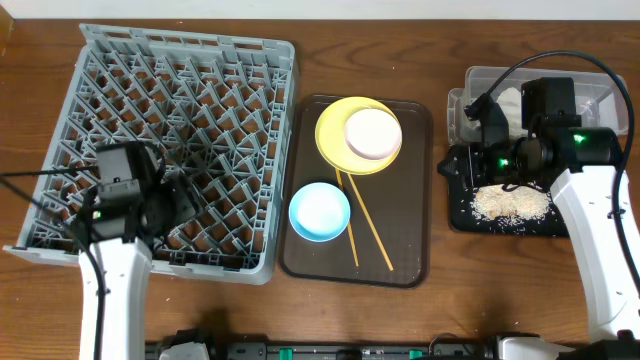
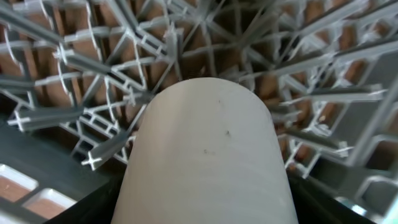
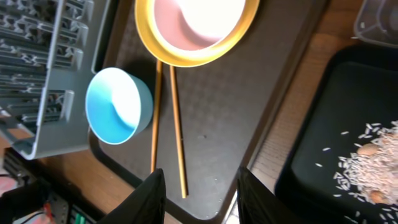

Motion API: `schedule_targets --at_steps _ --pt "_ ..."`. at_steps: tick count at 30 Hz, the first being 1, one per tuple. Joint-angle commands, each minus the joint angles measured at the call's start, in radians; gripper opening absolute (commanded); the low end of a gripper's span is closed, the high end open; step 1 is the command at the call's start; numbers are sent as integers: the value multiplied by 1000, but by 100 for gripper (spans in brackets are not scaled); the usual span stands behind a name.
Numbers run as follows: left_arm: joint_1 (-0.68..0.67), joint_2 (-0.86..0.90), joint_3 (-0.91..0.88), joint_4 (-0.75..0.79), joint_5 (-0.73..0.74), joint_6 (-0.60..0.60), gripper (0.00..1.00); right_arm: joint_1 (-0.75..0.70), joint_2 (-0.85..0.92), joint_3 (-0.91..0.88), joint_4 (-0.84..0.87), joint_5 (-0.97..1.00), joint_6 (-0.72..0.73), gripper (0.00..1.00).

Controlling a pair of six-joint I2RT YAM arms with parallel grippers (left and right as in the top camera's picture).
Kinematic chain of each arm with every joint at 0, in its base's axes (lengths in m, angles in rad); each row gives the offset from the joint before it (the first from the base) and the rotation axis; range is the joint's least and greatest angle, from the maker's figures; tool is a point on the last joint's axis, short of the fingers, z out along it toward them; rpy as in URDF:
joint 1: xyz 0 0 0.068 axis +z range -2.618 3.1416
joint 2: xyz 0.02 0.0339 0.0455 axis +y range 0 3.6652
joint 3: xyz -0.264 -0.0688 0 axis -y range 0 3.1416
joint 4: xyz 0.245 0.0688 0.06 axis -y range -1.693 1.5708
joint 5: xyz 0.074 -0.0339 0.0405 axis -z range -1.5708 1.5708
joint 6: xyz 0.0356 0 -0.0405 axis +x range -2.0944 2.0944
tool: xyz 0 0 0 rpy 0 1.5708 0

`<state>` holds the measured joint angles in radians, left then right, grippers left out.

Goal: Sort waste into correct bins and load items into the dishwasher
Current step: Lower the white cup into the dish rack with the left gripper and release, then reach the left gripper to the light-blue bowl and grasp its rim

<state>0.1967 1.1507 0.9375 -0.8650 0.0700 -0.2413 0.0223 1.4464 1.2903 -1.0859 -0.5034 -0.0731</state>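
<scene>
My left gripper [image 1: 172,205] hovers over the grey dish rack [image 1: 230,60] and is shut on the small white cup [image 2: 205,149], which lies sideways just above the pegs [image 2: 93,62]. My right gripper [image 3: 200,199] is open and empty, above the gap between the brown serving tray and the black tray [image 1: 462,215]. Rice crumbs [image 1: 510,205] lie in the black tray. A white napkin [image 1: 510,100] lies in the clear tub [image 1: 600,85]. The yellow plate [image 1: 335,135] holds the white bowl [image 1: 373,133]. The blue bowl [image 1: 320,211] and two chopsticks [image 1: 365,225] lie beside it. The wrapper is hidden.
The dark brown serving tray [image 1: 410,260] sits mid-table and carries the plate, bowls and chopsticks. The right arm and its cable hang over the clear tub and black tray. The rack's front edge is near the table's front left.
</scene>
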Motion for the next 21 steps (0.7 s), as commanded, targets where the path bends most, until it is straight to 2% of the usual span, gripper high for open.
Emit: schedule_targets --at_steps 1,3,5,8,9,11,13,17,21 --pt "5 70 15 -10 -33 12 9 -6 -6 19 -4 25 -23 36" --pt "5 107 15 -9 -24 12 9 -6 -6 19 -5 25 -23 35" --pt "5 144 14 -10 -22 12 17 -5 -6 19 -6 25 -22 35" --pt "5 187 15 -10 -22 12 42 -2 -6 19 -8 24 -22 36" --pt "5 196 15 -9 -22 12 47 -2 -6 19 -8 24 -22 38" --pt "5 206 15 -9 -22 12 68 -2 -6 19 -11 24 -22 41" --pt "5 205 15 -6 -22 12 81 -2 -8 19 -13 24 -22 44" --pt "5 183 37 -13 -22 12 89 -3 -18 19 -13 26 -22 50" --pt "4 144 100 -49 -17 12 90 -11 -50 21 -10 34 -22 56"
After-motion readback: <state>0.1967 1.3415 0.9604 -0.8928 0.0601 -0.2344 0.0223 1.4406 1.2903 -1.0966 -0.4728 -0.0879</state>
